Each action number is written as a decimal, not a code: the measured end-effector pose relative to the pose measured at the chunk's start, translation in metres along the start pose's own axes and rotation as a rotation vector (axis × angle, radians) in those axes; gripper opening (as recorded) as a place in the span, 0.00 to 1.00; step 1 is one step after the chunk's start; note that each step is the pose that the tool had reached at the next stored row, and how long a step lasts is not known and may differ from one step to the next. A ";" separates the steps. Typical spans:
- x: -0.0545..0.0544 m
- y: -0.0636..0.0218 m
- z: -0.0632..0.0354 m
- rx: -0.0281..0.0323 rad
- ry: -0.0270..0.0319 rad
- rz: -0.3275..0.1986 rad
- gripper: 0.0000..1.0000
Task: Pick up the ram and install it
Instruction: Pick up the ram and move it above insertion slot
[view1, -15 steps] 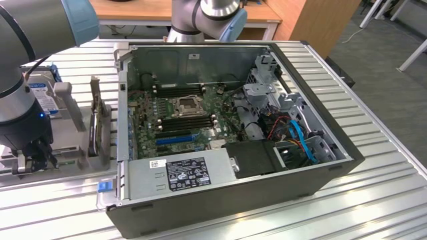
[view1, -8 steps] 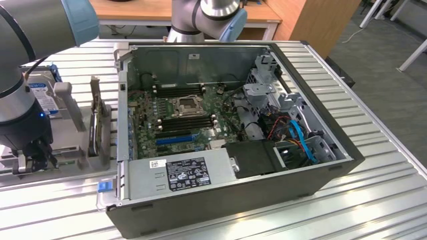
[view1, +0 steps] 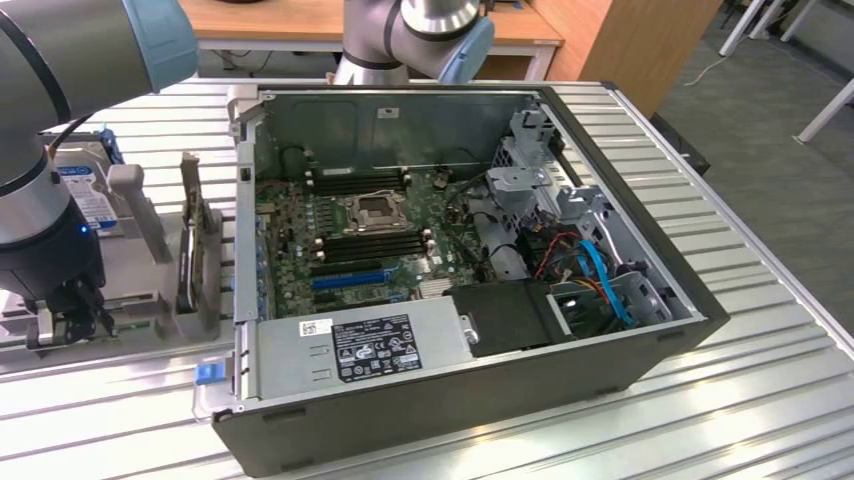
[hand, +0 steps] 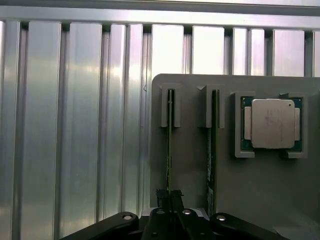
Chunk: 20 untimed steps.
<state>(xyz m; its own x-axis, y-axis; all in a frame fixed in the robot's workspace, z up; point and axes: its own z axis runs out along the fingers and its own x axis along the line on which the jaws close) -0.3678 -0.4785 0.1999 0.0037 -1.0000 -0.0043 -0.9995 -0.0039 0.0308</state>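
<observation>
The ram stands on its thin edge in a slot of a grey holder plate, green board edge up. My gripper is shut on it near one end, with its dark fingertips pressed against both faces of the stick. A second stick sits in the neighbouring slot. In the exterior view my gripper hangs low over the grey holder at the exterior view's left, beside the open computer case.
A square silver processor lies in a frame on the holder plate beyond the second stick. A hard drive with a blue-white label stands behind the arm. The motherboard with its black memory slots lies open inside the case on the ribbed metal table.
</observation>
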 end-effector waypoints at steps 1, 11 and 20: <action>0.000 0.0000 0.0000 0.0000 0.0000 -0.001 0.12; 0.000 0.0000 -0.0018 0.0000 0.0001 -0.001 0.12; 0.000 0.0002 -0.0076 0.0000 0.0000 -0.001 0.12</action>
<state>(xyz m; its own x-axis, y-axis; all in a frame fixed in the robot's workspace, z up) -0.3677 -0.4785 0.2075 0.0050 -1.0000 -0.0044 -0.9995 -0.0052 0.0308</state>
